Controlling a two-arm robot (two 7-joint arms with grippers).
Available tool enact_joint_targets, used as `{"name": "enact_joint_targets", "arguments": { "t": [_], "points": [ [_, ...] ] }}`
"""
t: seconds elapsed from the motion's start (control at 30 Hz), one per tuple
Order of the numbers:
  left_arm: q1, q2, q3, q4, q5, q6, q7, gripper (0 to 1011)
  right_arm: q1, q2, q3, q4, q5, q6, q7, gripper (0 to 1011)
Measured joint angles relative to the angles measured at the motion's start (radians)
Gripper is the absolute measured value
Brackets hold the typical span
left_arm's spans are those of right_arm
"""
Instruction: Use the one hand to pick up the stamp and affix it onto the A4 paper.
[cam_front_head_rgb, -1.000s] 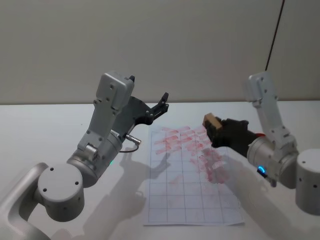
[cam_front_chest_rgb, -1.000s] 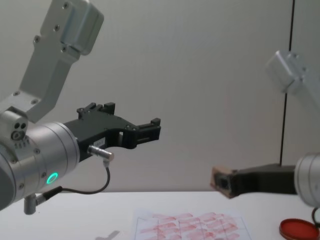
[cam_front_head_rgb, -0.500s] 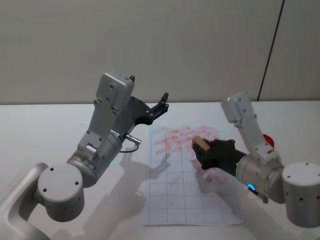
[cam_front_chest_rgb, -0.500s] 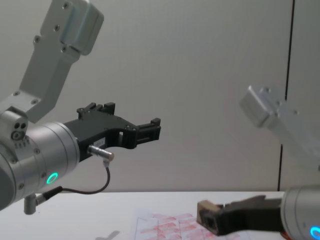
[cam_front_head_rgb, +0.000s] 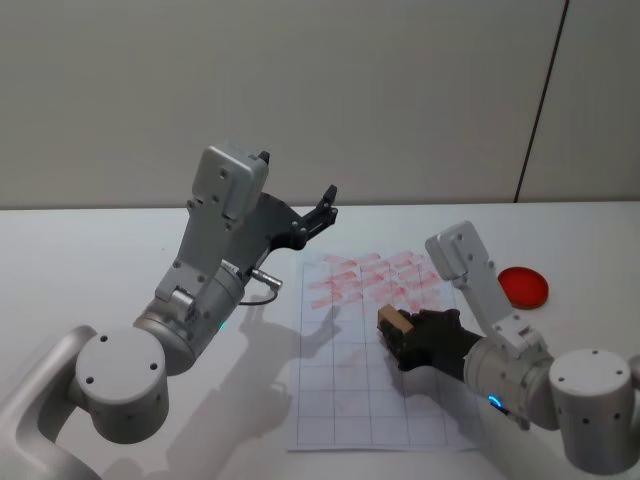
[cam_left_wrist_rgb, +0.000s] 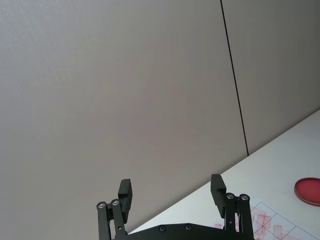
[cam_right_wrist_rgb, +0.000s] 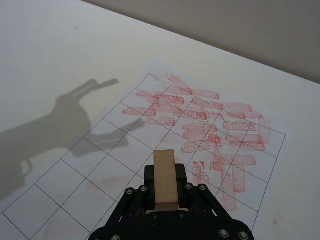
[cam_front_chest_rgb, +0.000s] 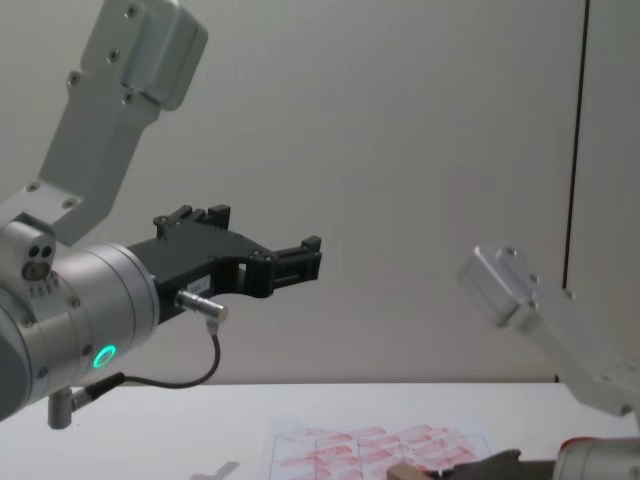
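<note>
My right gripper (cam_front_head_rgb: 400, 330) is shut on the stamp (cam_front_head_rgb: 394, 320), a small tan wooden block, and holds it low over the middle of the A4 paper (cam_front_head_rgb: 345, 395). In the right wrist view the stamp (cam_right_wrist_rgb: 165, 179) sticks out between the black fingers (cam_right_wrist_rgb: 189, 192) above a grid cell just below the red marks on the A4 paper (cam_right_wrist_rgb: 95, 167). I cannot tell whether stamp and sheet touch. The stamp's top (cam_front_chest_rgb: 404, 472) shows at the chest view's lower edge. My left gripper (cam_front_head_rgb: 325, 205) is open and raised beyond the paper's far left corner.
A flat round red ink pad (cam_front_head_rgb: 523, 286) lies on the white table to the right of the paper, and shows again as the ink pad (cam_left_wrist_rgb: 307, 190) in the left wrist view. The left arm's body (cam_front_head_rgb: 205, 280) stands left of the sheet.
My right gripper has carried the stamp down and leftwards, from above the paper's far right part to low over its middle. The left arm has not moved.
</note>
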Motion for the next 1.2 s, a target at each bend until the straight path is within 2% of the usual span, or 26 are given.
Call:
{"name": "enact_joint_targets", "arguments": {
  "t": [0.57, 1.2],
  "points": [
    [0.0, 0.0, 0.0, 0.0, 0.0, 0.0, 0.0, 1002, 0.015, -0.004, -0.007, 0.085, -0.023, -0.069, 0.041, 220],
    [0.0, 0.0, 0.0, 0.0, 0.0, 0.0, 0.0, 1001, 0.02, 0.0, -0.002, 0.116, -0.017, -0.09, 0.048, 220]
  ]
}}
